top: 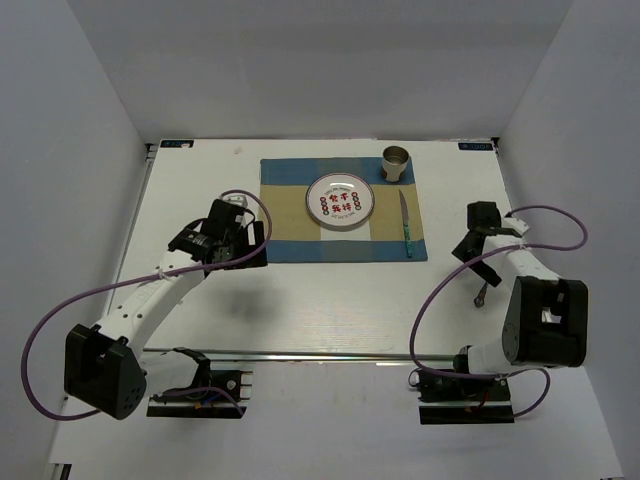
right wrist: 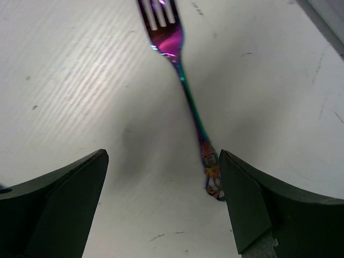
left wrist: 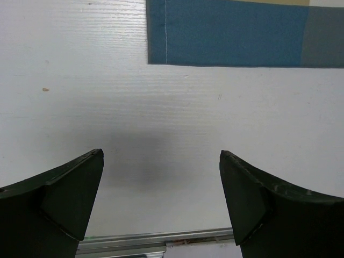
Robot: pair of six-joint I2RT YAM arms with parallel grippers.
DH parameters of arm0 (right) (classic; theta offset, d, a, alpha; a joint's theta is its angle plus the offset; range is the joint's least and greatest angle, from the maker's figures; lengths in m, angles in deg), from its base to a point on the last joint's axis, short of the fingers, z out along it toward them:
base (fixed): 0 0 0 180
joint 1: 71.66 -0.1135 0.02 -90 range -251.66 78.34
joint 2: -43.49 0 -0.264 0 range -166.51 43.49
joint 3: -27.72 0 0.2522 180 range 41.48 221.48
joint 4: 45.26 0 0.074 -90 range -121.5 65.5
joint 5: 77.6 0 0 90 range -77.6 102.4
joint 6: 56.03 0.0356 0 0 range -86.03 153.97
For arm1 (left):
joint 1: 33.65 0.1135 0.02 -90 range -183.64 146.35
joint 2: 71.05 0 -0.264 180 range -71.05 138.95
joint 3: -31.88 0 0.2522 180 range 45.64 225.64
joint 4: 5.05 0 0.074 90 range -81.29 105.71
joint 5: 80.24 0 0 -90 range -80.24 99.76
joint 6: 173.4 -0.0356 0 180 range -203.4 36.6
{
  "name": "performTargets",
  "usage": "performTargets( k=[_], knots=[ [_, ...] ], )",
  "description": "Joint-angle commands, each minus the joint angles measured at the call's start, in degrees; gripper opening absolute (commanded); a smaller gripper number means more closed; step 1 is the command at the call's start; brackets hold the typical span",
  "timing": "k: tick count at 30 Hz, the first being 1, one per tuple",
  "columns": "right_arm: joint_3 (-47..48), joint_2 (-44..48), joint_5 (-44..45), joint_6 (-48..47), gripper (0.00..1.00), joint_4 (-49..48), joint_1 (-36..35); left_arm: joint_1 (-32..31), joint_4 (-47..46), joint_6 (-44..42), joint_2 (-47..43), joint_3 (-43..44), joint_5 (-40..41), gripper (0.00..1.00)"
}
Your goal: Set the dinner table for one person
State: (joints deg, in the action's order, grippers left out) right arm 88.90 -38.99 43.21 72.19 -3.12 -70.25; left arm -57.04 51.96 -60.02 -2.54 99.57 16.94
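Top external: one plate (top: 339, 201), cup (top: 396, 165), knife (top: 405, 225) on the far-edge placemat (top: 290, 235); one fork (right wrist: 185, 86) near the right edge, perhaps touching the right gripper (right wrist: 164, 204), jaws spread; left gripper (left wrist: 161, 204) likewise spread.

1 dinner table (top: 300, 320) | 1 placemat (top: 290, 225) | 1 plate (top: 313, 201) | 1 cup (top: 396, 163) | 1 knife (top: 405, 225) | 1 fork (right wrist: 185, 86) (iridescent)

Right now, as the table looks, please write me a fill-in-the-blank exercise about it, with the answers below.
1. The left pincer and the right pincer are both ____, holding nothing.
2. The fork lies on the bare table, below the ____ pincer.
3. On the placemat, the knife lies to the ____ of the plate.
4. The cup stands on the placemat's far right ____.
Answers: open; right; right; corner.
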Motion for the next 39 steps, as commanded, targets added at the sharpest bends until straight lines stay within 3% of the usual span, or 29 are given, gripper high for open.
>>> performTargets(
  k=[1, 11, 14, 15, 16, 17, 19, 20, 25, 30, 39],
  knots=[
    [-2.6, 3.1, 2.5, 2.2, 0.89, -1.9, 3.0, 0.0, -1.2, -1.1, 0.5, -0.1, -2.6, 0.98],
    [-7.2, -1.9, -3.6, -0.2, 0.89, -8.8, 7.9, 0.0, -1.1, -0.7, 2.4, -0.1, -1.5, 0.98],
    [-8.8, -2.8, -5.1, -1.4, 0.81, -12.0, 8.1, 0.0, -1.1, -0.4, 2.8, -0.1, -0.8, 0.98],
    [-8.4, -3.3, -5.7, -1.7, 0.66, -11.7, 8.2, 0.0, -0.8, -0.3, 2.9, -0.1, -0.6, 0.98],
    [-8.2, -3.5, -6.0, -1.9, 0.60, -11.8, 8.2, 0.0, -0.8, -0.3, 2.9, 0.0, -0.3, 0.98],
    [-8.1, -3.6, -6.7, -2.4, 0.43, -12.0, 8.3, 0.0, -0.8, -0.3, 2.9, 0.1, -0.2, 0.98],
    [-8.2, -3.7, -7.9, -3.1, 0.26, -13.2, 8.3, 0.0, -0.8, -0.1, 3.1, 0.1, 0.1, 0.98],
    [-8.1, -4.4, -8.6, -3.3, 0.00, -13.4, 8.3, 0.0, -0.8, 0.0, 3.0, 0.1, 0.2, 0.98],
    [-5.3, -7.3, -7.8, -3.1, 0.00, -11.1, 7.9, 0.0, -0.8, 0.0, 3.2, 0.0, 0.3, 0.98],
    [-6.1, -3.1, -12.5, -6.4, 0.00, -14.5, 6.6, 0.0, -0.8, -0.1, 3.8, 0.3, 0.0, 0.98],
    [8.1, 1.2, -11.1, -12.7, 0.00, -6.2, -0.5, 0.0, -0.6, 0.5, 2.4, 0.3, 1.2, 0.98]
  ],
)
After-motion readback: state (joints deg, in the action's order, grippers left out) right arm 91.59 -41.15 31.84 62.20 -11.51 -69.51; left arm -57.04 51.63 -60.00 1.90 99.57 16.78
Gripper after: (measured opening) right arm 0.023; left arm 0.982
